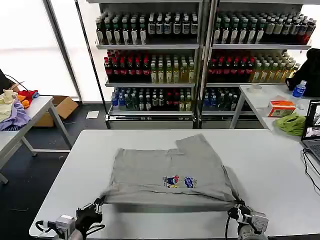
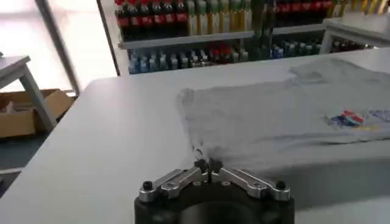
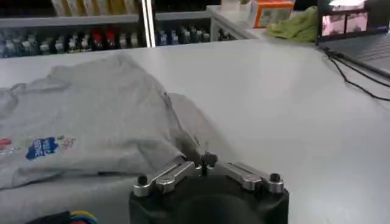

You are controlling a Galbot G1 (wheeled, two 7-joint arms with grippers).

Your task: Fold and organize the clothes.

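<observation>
Grey T-shirt [image 1: 167,172], one, lies mid-frame on the table [image 1: 260,165]; two grippers, left [image 1: 98,205] and right [image 1: 236,209], each pinch a bottom corner.

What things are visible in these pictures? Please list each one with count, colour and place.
T-shirt: one, light grey with a small red and blue print, on the white table, near edge lifted.
White table: one, in front of the robot.
Shelves of bottles: two units, dark, red and yellow-green bottles, behind the table.
Green cloth: one, on the side table at the right.
Orange box: one, beside the green cloth.
Laptop: one, right edge.
Cardboard box: one, brown, on the floor at the left.
Left tool: shut on the T-shirt's near left corner.
Right tool: shut on the near right corner.
</observation>
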